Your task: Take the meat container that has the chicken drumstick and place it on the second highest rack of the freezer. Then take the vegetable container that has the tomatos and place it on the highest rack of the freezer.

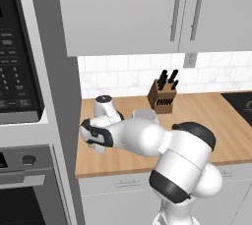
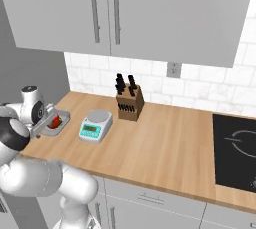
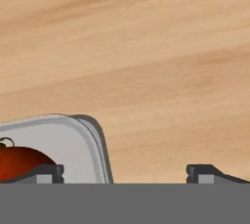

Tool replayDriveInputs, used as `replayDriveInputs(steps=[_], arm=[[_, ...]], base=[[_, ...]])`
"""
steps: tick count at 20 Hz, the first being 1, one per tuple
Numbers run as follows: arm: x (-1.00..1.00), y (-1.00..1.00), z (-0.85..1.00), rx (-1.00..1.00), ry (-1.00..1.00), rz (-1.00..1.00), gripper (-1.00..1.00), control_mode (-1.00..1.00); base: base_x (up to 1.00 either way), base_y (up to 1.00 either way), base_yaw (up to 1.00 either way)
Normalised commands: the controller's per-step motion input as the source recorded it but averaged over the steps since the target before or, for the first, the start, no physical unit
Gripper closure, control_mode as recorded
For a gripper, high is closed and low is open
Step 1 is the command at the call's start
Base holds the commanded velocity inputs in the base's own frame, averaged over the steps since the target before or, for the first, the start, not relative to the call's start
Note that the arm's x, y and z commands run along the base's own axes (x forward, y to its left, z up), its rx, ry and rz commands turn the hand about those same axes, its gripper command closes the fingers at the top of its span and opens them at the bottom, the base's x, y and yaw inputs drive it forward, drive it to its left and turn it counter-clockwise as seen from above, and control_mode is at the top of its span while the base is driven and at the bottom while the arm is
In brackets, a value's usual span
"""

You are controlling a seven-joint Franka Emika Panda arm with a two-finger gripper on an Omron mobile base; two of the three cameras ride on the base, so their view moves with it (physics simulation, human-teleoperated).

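A grey vegetable container (image 2: 54, 126) sits at the left end of the wooden counter (image 2: 160, 143), with a red tomato (image 2: 56, 120) inside. In the hand view the container's rounded rim (image 3: 95, 140) lies between my fingertips, and a dark red tomato (image 3: 19, 164) shows just behind the left fingertip (image 3: 46, 171). My gripper (image 3: 126, 171) is open and hangs low over the container's edge, straddling the rim. From the right base view the hand (image 2: 44, 119) reaches the container from the left. The chicken drumstick and the freezer with its racks are out of view.
A kitchen scale (image 2: 95, 125) stands right of the container, and a knife block (image 2: 129, 104) beyond it. A black cooktop (image 2: 235, 148) lies at the far right. Black wall ovens (image 1: 19, 71) and a grey side panel (image 1: 64, 96) close the counter's left end. Upper cabinets (image 2: 125, 8) hang above.
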Motion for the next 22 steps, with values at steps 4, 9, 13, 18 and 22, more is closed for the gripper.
replayDriveInputs(steps=[4,9,13,18,22], arm=[[0.12,0.04,-0.23,-0.02,0.00,0.00,-1.00,-1.00],[0.00,0.11,-0.10,-0.01,0.00,0.00,-1.00,-1.00],[0.06,0.10,-0.18,-0.01,0.00,0.00,-1.00,-1.00],[0.02,0.08,-0.27,-0.01,0.00,0.00,-1.00,-1.00],[0.00,0.00,-0.35,0.00,0.00,0.00,-1.00,-1.00]], base=[[0.00,0.00,0.00],[0.00,0.00,0.00],[0.00,0.00,0.00],[0.00,0.00,0.00],[0.00,0.00,0.00]])
